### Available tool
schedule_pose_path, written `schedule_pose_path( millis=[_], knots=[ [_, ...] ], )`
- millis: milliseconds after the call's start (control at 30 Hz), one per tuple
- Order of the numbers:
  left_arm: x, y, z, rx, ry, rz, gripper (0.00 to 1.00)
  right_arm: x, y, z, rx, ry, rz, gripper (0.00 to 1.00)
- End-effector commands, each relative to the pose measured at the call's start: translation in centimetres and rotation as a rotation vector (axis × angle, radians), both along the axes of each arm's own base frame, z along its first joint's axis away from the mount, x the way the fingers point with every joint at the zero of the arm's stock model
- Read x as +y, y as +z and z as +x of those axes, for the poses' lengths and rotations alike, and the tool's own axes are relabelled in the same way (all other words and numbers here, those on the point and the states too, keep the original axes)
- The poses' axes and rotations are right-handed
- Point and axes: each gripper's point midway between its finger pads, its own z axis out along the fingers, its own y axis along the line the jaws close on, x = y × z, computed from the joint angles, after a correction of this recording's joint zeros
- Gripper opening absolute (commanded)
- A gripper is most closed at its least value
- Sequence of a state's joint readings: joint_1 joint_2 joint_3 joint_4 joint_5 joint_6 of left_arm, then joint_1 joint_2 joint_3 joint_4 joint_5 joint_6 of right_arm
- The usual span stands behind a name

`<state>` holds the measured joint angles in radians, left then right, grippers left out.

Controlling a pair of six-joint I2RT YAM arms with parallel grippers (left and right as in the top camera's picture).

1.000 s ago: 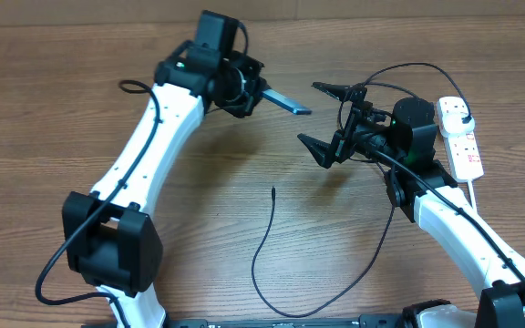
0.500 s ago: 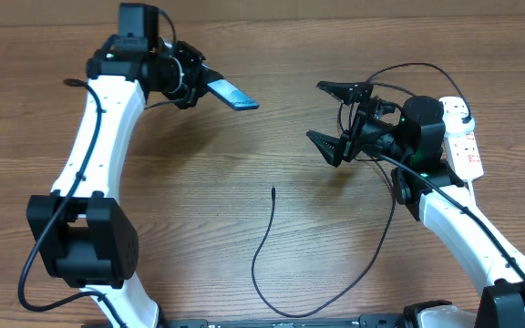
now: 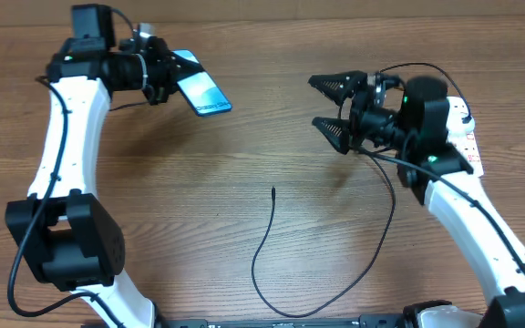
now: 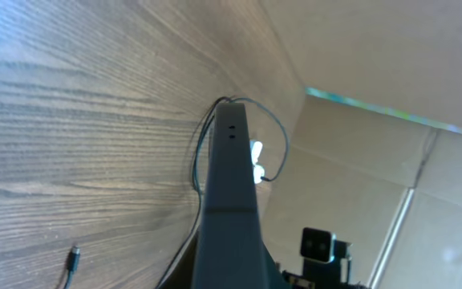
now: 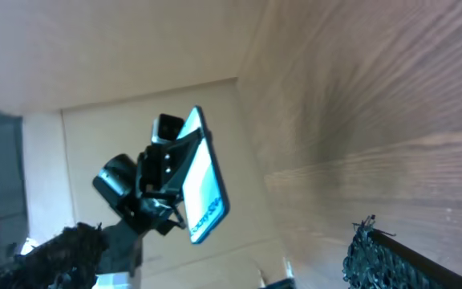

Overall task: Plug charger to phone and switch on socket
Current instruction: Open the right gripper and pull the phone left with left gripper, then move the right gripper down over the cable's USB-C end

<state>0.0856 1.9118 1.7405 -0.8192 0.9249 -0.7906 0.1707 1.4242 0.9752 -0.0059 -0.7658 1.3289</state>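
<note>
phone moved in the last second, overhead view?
Yes. The phone, held in the left claw, swung left, farther from the charger tip, which stayed put.

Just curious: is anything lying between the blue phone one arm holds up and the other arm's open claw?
No: the overhead view shows only bare table between the phone and the right gripper; the charger lies off that line.

Only the socket's left edge lay hidden behind the right arm (image 3: 445, 196), and the charger (image 3: 272, 210) passed behind that arm, its plug end in view at the socket.
</note>
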Motion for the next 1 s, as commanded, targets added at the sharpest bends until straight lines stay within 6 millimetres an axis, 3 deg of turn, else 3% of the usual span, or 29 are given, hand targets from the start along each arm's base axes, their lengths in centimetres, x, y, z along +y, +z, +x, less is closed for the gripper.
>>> schedule_pose_path(
  millis=[0, 167, 367, 567, 767, 967],
  knots=[
    [0.2, 1.5, -0.3, -0.068, -0.056, -0.056, 0.04, -0.3, 3.0, 0.6, -0.182, 0.035, -0.139, 0.99],
    [0.6, 1.5, -0.1, -0.071, -0.046, -0.055, 0.04, -0.9, 1.9, -0.1, -0.176, 0.058, -0.344, 0.99],
    [0.7, 1.5, 0.0, -0.072, -0.043, -0.048, 0.04, -0.6, -2.6, -2.7, -0.113, 0.116, -0.631, 0.99],
    [0.7, 1.5, -0.1, -0.072, -0.043, -0.048, 0.04, 1.8, -7.6, -6.8, -0.034, 0.261, -0.875, 0.99],
    [0.7, 1.5, -0.1, -0.072, -0.043, -0.048, 0.04, 5.1, -12.8, -10.8, 0.063, 0.455, -0.985, 0.99],
    [0.7, 1.5, -0.1, -0.081, -0.049, -0.044, 0.04, 6.3, -16.8, -11.8, 0.136, 0.511, -1.062, 1.0]
  ],
)
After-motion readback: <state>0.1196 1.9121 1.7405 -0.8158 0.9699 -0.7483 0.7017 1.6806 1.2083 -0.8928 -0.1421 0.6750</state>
